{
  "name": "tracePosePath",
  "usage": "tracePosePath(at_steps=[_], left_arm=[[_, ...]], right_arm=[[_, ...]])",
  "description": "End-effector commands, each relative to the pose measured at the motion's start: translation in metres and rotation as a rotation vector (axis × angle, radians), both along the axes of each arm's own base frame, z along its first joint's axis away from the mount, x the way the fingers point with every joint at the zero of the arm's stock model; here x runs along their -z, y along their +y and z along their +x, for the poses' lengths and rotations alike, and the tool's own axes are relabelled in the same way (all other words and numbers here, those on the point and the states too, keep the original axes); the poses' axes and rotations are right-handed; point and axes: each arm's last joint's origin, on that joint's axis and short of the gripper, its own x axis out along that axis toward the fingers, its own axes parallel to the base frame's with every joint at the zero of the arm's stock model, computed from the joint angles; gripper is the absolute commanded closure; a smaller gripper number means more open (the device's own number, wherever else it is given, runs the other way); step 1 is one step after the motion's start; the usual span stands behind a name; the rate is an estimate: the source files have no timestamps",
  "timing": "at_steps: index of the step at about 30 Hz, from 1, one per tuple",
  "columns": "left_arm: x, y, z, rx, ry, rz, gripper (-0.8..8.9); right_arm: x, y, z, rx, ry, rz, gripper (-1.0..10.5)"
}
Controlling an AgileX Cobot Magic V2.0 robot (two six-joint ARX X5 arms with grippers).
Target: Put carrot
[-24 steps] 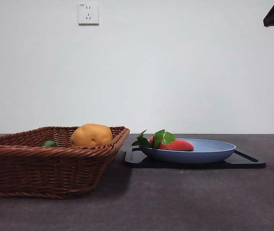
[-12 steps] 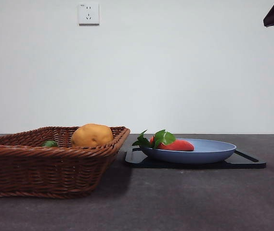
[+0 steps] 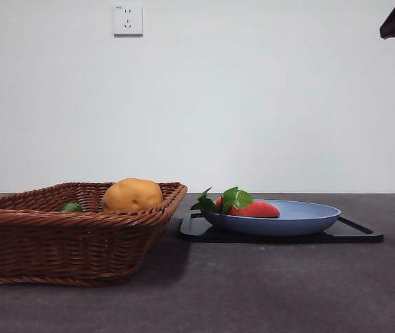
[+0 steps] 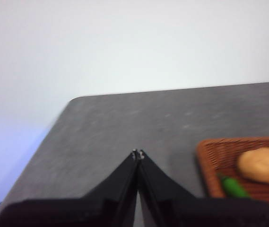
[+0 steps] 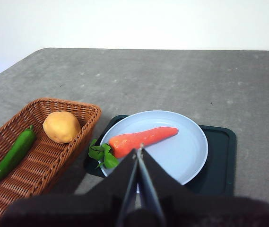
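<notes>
Count on your surface: one carrot, one blue plate, one dark tray, one wicker basket, one orange-brown lump, one long green pepper.

The carrot lies on its side in the plate, red-orange, tapered, with a bunch of green leaves at its thick end. The leaves hang over the plate's rim on the side toward the basket. The plate sits on the tray, just beside the basket. Lump and pepper lie in the basket, apart from each other.

Your right gripper hangs high, off to the right of the plate, with jaws pressed together, holding nothing. Your left gripper is over bare surface beside the basket, jaws likewise pressed together.
</notes>
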Motion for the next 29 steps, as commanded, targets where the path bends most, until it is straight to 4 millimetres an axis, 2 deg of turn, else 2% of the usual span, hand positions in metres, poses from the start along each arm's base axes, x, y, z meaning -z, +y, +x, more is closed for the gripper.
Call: tracePosePath(at_steps=[1,8,14,20,29], left_arm=[[0.016,0.003,0.003,-0.035,-0.016,0.013,8.05],[0.074,0.003,0.020,0.024,0.013,-0.013,8.05],[0.108,0.004,0.027,0.053,0.081,-0.029,8.05],[0.122,0.005,0.031,0.039,0.109,-0.031,8.05],[0.127,0.006,0.032,0.032,0.115,-0.033,8.05]], right_arm=[[-0.002,0.001,0.000,-0.001,-0.008,0.010,9.4],[-0.002,0.001,0.000,-0.001,-0.007,0.010,9.4],[-0.002,0.001,0.000,-0.002,-0.008,0.010,9.4],[-0.002,0.001,0.000,-0.001,-0.007,0.010,9.4],[-0.002,0.001,0.000,-0.001,-0.008,0.010,9.4]])
